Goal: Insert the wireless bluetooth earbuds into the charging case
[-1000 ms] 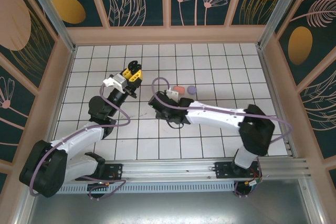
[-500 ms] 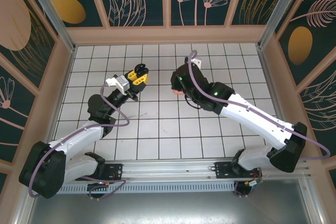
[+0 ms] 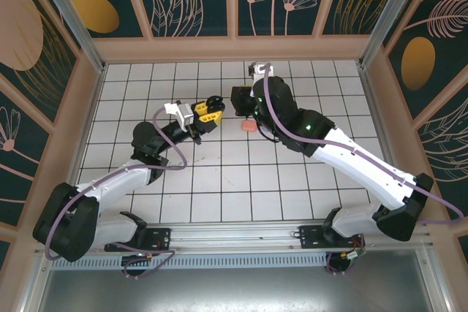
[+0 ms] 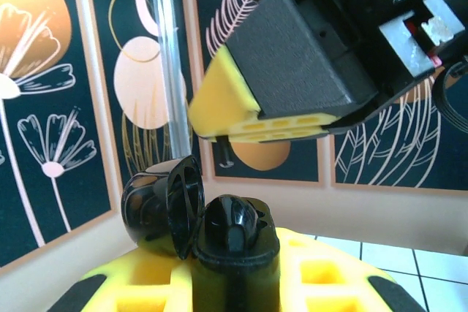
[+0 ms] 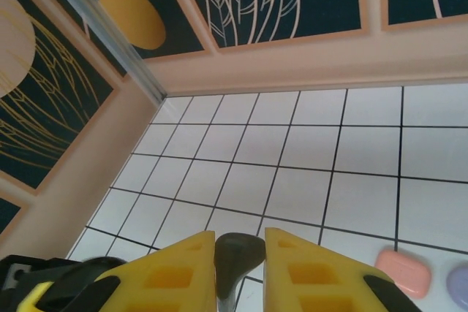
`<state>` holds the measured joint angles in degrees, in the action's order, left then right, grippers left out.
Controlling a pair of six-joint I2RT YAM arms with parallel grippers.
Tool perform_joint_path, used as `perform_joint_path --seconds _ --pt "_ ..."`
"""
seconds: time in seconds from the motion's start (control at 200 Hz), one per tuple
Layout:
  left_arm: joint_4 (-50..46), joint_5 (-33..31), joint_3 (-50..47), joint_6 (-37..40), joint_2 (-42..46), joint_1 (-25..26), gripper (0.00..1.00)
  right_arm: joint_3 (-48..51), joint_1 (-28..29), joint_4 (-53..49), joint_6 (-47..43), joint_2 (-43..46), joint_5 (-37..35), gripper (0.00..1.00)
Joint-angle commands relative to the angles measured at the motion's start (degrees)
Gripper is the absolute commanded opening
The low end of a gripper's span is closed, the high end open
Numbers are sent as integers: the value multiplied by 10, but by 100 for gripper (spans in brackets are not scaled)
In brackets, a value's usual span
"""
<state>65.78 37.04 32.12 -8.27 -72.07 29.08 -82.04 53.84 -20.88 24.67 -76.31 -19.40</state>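
My left gripper (image 3: 207, 109) is raised above the table's middle and shut on a black charging case (image 4: 234, 250). The case's lid (image 4: 157, 206) stands open to the left. In the left wrist view the case's inner well faces upward, and I cannot tell what lies in it. My right gripper (image 3: 238, 104) hangs just right of the case, close above it in the left wrist view (image 4: 292, 71). It is shut on a small dark earbud (image 5: 238, 253), pinched between the yellow fingers (image 5: 322, 272), with its stem pointing down.
A closed coral-pink case (image 3: 250, 126) lies on the white tiled table (image 3: 307, 180) below the right wrist, also at the lower right of the right wrist view (image 5: 403, 272). A lavender case (image 5: 459, 286) lies beside it. Pink walls (image 3: 234, 49) ring the table.
The right arm swung from the table's middle up and back to hang beside the left gripper. The left gripper moved right with the open case.
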Motion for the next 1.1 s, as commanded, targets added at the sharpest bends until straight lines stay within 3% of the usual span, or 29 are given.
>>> perform_joint_path --seconds 0.0,0.335,1.096 --pt "-1 16 21 -3 -9 7 0 -21 11 33 -24 6 16 19" --pt "3 16 30 -2 -16 13 0 -6 45 65 -53 1 21 19" --pt "1 15 31 5 -10 14 0 34 48 66 -28 2 28 19"
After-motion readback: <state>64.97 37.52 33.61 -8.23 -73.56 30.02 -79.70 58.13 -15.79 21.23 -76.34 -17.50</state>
